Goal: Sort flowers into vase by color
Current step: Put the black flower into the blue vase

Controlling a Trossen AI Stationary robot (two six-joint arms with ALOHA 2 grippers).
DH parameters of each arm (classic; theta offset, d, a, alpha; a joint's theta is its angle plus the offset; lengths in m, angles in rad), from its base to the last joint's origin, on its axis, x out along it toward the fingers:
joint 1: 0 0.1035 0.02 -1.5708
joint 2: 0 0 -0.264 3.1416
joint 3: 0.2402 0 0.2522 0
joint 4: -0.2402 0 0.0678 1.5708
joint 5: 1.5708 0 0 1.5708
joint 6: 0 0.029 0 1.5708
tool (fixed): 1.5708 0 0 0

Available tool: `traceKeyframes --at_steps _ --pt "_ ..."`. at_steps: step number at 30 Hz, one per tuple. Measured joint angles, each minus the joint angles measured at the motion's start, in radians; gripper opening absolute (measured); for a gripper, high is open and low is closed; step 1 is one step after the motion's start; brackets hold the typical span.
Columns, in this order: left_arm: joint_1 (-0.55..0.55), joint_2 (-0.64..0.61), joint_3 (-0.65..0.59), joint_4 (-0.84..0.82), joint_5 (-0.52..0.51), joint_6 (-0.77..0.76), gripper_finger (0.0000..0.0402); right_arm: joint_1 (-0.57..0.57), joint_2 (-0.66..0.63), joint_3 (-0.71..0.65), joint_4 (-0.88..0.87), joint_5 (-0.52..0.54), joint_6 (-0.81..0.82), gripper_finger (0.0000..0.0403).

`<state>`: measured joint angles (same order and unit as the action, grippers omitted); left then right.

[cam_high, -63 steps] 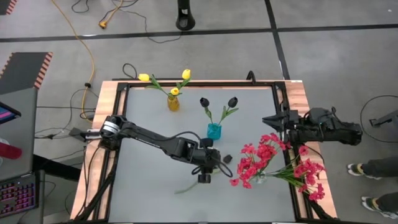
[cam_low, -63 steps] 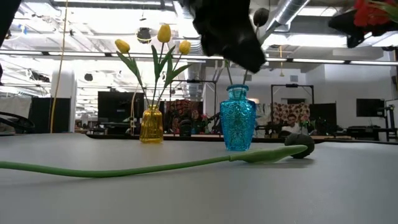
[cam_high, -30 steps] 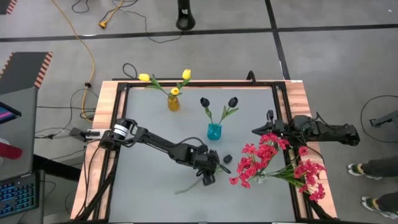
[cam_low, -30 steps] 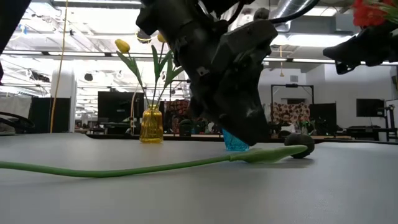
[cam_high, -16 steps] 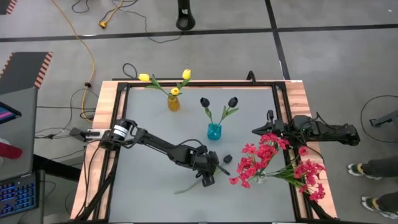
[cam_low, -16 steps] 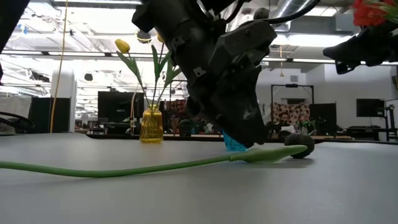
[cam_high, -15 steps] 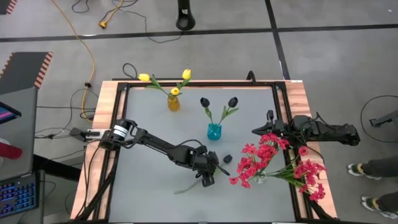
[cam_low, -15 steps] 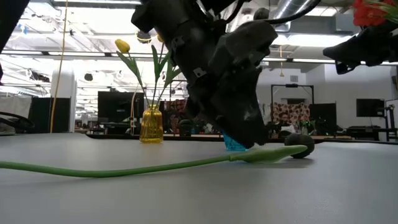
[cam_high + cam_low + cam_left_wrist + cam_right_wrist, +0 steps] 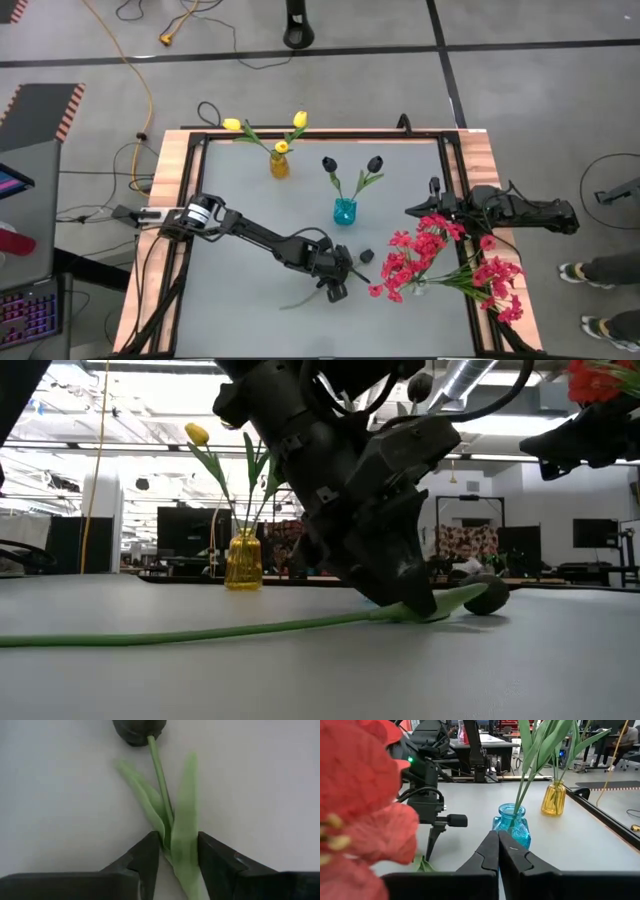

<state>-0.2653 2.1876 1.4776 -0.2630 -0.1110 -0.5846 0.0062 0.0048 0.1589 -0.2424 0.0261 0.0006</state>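
- Descent is what has changed: a couple of seconds ago my left tool point(image 9: 172, 851) hung above the loose black tulip point(image 9: 366, 255), and now it is down at the grey tabletop point(image 9: 240, 290), its fingers astride the stem just below the bloom.
- Narrowing has begun in the last half second; the fingers point(image 9: 147, 857) have drawn in and bracket the stem and its two leaves, but I cannot say they pinch yet. I judge the pickup is starting, not finished.
- Left tool state: part open, closing, touching or nearly touching the leaves, holding nothing securely so far.
- The black tulip lies flat on the tabletop, its dark head toward the blue vase point(image 9: 344, 211) and its long green stem point(image 9: 180, 632) trailing away toward the front edge.
- The blue vase already has two black tulips point(image 9: 328, 163), so this stem belongs there; the yellow vase point(image 9: 279, 166) with its yellow tulips point(image 9: 299, 120) stands further back.
- My right tool point(image 9: 498, 851) has stayed put over the last second, out by the right side above the red flowers point(image 9: 430, 262), fingers pressed together with nothing between them.
- The red flowers spread across the right of the tabletop; their vase is hard to make out.
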Motion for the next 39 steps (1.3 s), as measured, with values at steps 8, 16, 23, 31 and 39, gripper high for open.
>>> traceKeyframes --at_steps 8,16,23,31,39 --pt "0.01 0.002 -0.001 -0.003 -0.007 -0.004 0.0031 0.0 0.0 0.0 -0.003 0.0 0.0 0.0035" --pt "0.035 -0.009 -0.004 0.016 0.046 -0.004 0.0002 0.0 0.0 0.0 -0.004 0.0 0.0 0.003" --pt "0.047 -0.114 -0.007 0.021 -0.019 0.056 0.0001 0.0 0.0 0.0 -0.007 0.0 0.0 0.0035" --pt "0.04 -0.261 -0.006 0.029 -0.117 0.167 0.0 0.0 0.0 0.0 -0.009 0.0 0.0 0.0032" --pt "0.04 -0.379 -0.006 0.133 -0.219 0.32 0.0 0.0 0.0 0.0 -0.011 0.0 0.0 0.0032"
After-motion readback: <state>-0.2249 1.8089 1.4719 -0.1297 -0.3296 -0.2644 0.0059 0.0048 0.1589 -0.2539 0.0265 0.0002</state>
